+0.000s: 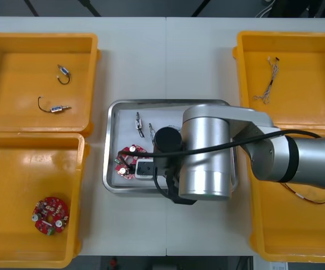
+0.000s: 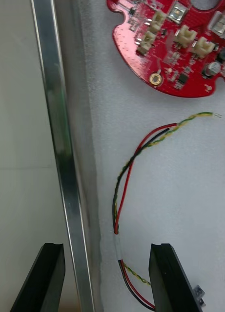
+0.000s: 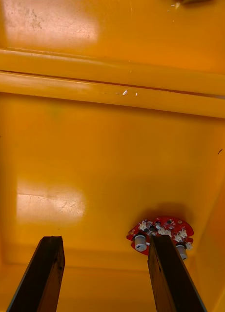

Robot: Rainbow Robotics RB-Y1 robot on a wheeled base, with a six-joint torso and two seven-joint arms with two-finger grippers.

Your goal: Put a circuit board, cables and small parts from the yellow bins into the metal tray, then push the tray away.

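Currently the right gripper [image 2: 106,249] straddles the rim of the metal tray [image 2: 56,122], fingers spread wide and empty; the red and yellow cable [image 2: 123,190] lies inside by the circuit board [image 2: 171,53]. Closing could snag the rim. Meanwhile the left gripper [image 3: 105,241] idles, spread, above a yellow bin [image 3: 92,146].

An electronics lab or workshop
A plain light surface [image 1: 134,56] carries four yellow bins [image 1: 39,37] at its side edges, a metal tray [image 1: 109,146] at its middle, red circuit boards [image 1: 50,215] and loose cables [image 1: 266,84].

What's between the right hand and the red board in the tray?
Between right hand and circuit board, the right wrist view shows a red and yellow cable on the white tray.
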